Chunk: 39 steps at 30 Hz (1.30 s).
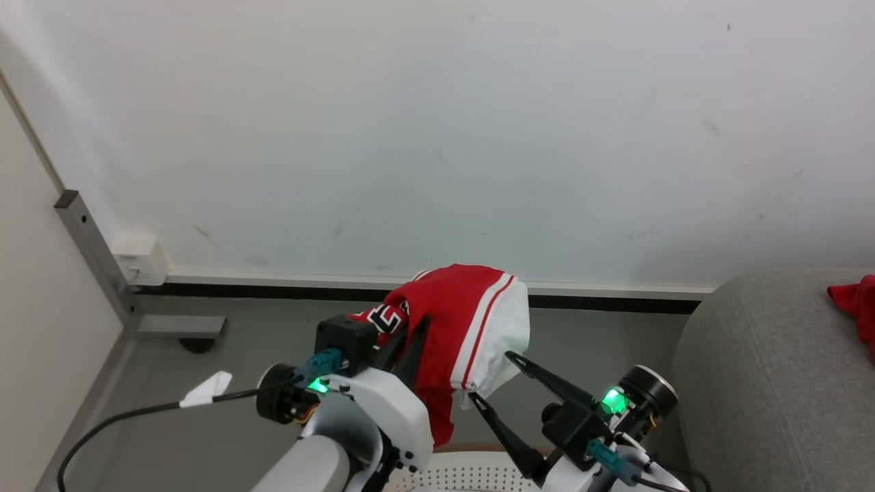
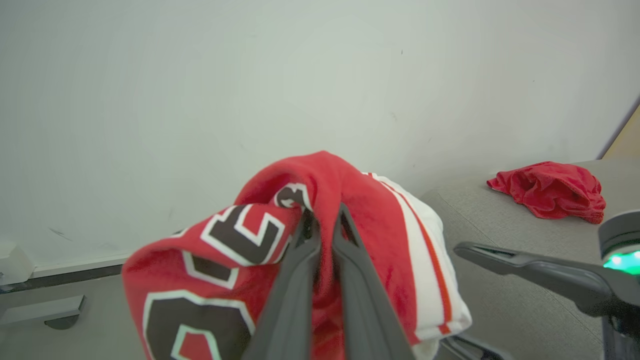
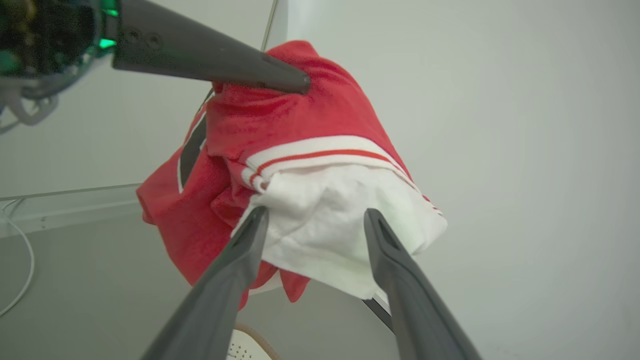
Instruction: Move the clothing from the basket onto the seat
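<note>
1. The left fingers (image 1: pixel 415 345) (image 2: pixel 300 280) (image 3: pixel 210 55) are pressed together on a fold of the red jersey (image 1: pixel 458 314) (image 2: pixel 225 260) (image 3: pixel 280 115) and hold it up in the air in front of the pale wall (image 1: pixel 437 123).
2. The jersey drapes over and around them, bunched. Its black, white-edged numerals face the robot's left, and its white band with red stripes faces right.
3. The right fingers (image 1: pixel 547 379) (image 2: pixel 525 262) (image 3: pixel 235 270) stand wide apart and grip nothing. In the right wrist view their tips sit at the jersey's white hem, one on each side; whether they touch it I cannot tell.
4. The basket (image 1: pixel 478 451) (image 3: pixel 240 345) is below the hanging jersey; part of its brown rim and perforated white wall shows.
5. The seat (image 1: pixel 765 383) (image 2: pixel 510 300) is to the robot's right, apart from the jersey.
6. A second red garment (image 1: pixel 854 297) (image 2: pixel 550 190) lies crumpled on the seat near its far edge by the wall.
7. Grey floor (image 1: pixel 273 342) lies between the basket and the wall.
</note>
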Motion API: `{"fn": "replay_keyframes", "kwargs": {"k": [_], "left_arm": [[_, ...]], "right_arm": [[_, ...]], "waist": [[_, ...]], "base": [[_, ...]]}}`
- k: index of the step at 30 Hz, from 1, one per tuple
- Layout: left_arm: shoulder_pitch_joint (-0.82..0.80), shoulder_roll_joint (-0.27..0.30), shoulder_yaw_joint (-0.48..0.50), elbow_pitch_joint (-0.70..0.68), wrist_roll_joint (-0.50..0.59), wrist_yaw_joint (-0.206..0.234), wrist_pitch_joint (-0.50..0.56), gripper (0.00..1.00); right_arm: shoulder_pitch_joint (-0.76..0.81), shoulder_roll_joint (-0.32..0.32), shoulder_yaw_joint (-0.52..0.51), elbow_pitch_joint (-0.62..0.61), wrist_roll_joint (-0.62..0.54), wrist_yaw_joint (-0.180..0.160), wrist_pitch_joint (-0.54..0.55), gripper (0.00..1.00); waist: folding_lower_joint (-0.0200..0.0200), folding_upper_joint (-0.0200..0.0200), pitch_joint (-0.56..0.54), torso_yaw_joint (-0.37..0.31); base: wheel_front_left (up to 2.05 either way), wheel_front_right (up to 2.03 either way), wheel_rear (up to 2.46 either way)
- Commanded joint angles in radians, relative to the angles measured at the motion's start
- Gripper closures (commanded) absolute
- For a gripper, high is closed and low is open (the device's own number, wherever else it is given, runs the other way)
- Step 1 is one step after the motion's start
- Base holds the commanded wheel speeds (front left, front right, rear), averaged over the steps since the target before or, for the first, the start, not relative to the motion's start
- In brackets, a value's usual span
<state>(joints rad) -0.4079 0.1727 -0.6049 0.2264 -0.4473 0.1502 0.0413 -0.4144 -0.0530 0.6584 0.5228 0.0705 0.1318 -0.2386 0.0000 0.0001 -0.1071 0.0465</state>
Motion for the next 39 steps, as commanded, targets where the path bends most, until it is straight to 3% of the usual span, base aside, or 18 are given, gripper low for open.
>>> {"fn": "replay_keyframes", "kwargs": {"k": [1, 13, 14, 15, 24, 25, 27, 28, 29, 39], "left_arm": [[-0.013, -0.003, -0.003, -0.002, 0.014, -0.004, 0.0, 1.0], [-0.027, -0.025, -0.048, -0.013, 0.003, -0.022, 0.026, 1.0], [-0.028, -0.026, -0.05, -0.012, 0.002, -0.024, 0.025, 1.0], [-0.029, -0.027, -0.052, -0.011, 0.001, -0.025, 0.026, 1.0], [-0.029, -0.015, -0.046, -0.009, -0.003, -0.009, 0.016, 1.0], [-0.03, -0.014, -0.045, -0.008, -0.001, -0.009, 0.013, 0.95], [-0.03, -0.012, -0.044, -0.008, 0.002, -0.004, 0.009, 0.64], [-0.031, -0.011, -0.044, -0.009, 0.005, -0.001, 0.007, 0.27], [-0.031, -0.011, -0.044, -0.01, 0.007, 0.001, 0.003, 0.0], [-0.033, -0.01, -0.047, -0.001, 0.009, 0.013, -0.008, 0.0]], "right_arm": [[-0.025, 0.003, 0.011, 0.02, -0.001, -0.002, -0.006, 0.0], [-0.15, 0.004, 0.094, 0.107, -0.052, -0.002, -0.021, 0.0], [-0.155, 0.005, 0.097, 0.11, -0.044, -0.002, -0.022, 0.56], [-0.157, 0.004, 0.102, 0.115, -0.03, -0.002, -0.022, 1.0], [-0.163, 0.004, 0.119, 0.15, 0.052, -0.002, -0.022, 1.0], [-0.164, 0.004, 0.116, 0.152, 0.055, -0.002, -0.023, 1.0], [-0.166, 0.004, 0.107, 0.155, 0.062, -0.002, -0.024, 1.0], [-0.168, 0.004, 0.102, 0.155, 0.064, -0.002, -0.025, 1.0], [-0.17, 0.004, 0.096, 0.154, 0.066, -0.002, -0.025, 1.0], [-0.172, 0.004, 0.053, 0.126, 0.065, -0.002, -0.026, 1.0]], "waist": [[0.0, -0.0001, 0.002, 0.004], [0.0, -0.0001, 0.012, 0.023], [0.0, -0.0001, 0.012, 0.025], [0.0, -0.0001, 0.012, 0.026], [0.0, -0.0001, 0.011, 0.021], [0.0, -0.0001, 0.011, 0.019], [0.0, -0.0001, 0.012, 0.017], [0.0, -0.0001, 0.012, 0.016], [0.0, -0.0001, 0.012, 0.015], [0.0, -0.0001, 0.01, 0.014]], "base": [[0.0, 0.0, 0.0], [0.0, 0.0, 0.0], [0.0, 0.0, 0.0], [0.0, 0.0, 0.0], [0.0, 0.0, 0.0], [0.0, 0.0, 0.0], [0.0, 0.0, 0.0], [0.0, 0.0, 0.0], [0.0, 0.0, 0.0], [0.0, 0.0, 0.0]]}}
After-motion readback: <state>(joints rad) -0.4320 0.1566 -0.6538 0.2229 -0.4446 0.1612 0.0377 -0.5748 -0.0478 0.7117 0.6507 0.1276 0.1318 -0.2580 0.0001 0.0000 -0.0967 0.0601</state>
